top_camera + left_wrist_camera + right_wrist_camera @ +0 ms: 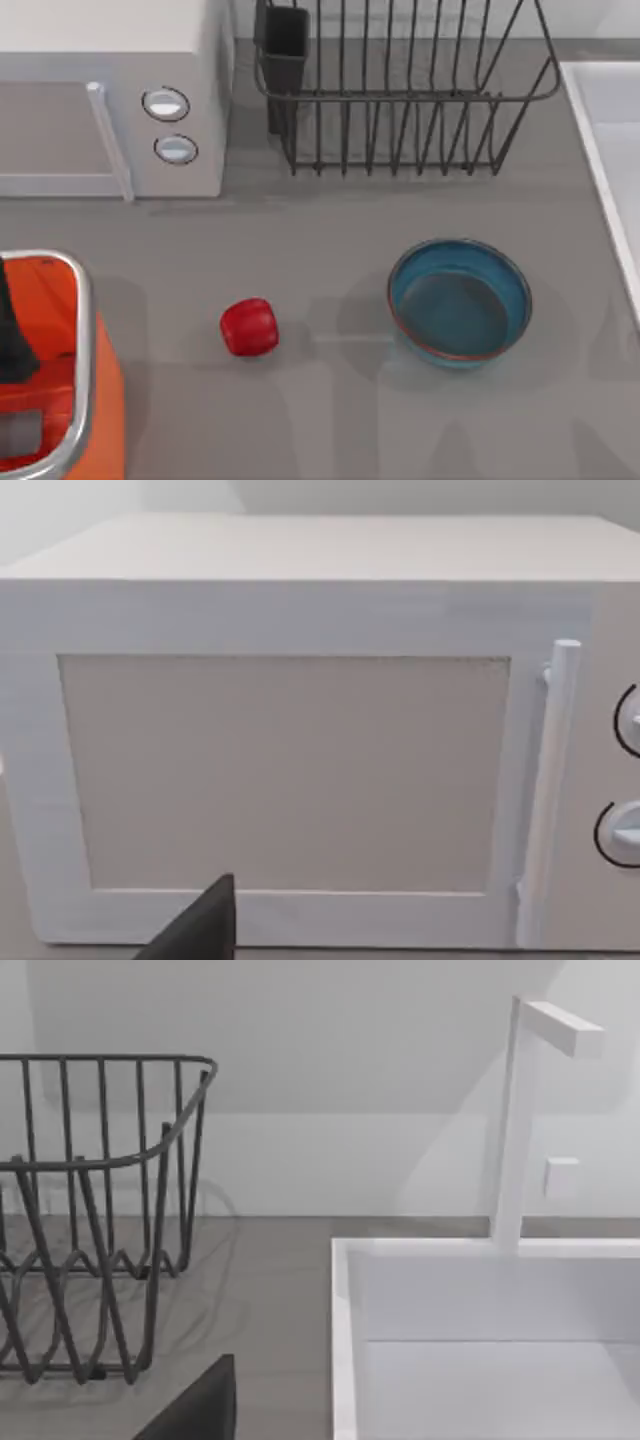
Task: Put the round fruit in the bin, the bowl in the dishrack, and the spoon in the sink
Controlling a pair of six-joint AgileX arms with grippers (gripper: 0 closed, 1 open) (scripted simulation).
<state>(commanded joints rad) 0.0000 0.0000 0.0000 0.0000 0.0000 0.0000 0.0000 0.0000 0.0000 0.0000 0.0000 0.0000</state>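
Observation:
A small glossy red round fruit [248, 327] lies on the grey counter, left of the blue bowl [460, 300], which stands upright and holds nothing. At the front left is the orange bin [82, 330] with its silver rim. A dark part of my left arm [10, 335] hangs over it. My left gripper [195, 930] faces the microwave door. My right gripper [195, 1405] faces the gap between the dishrack [90, 1210] and the sink [343, 1340]. The dark wire dishrack [400, 100] stands at the back, the white sink [600, 150] at the right edge. The spoon is out of view.
A white microwave [110, 100] with two round knobs and a bar handle fills the back left; its door [300, 760] is closed. A black utensil cup [285, 40] sits at the rack's left corner. A white faucet [510, 1130] rises behind the sink.

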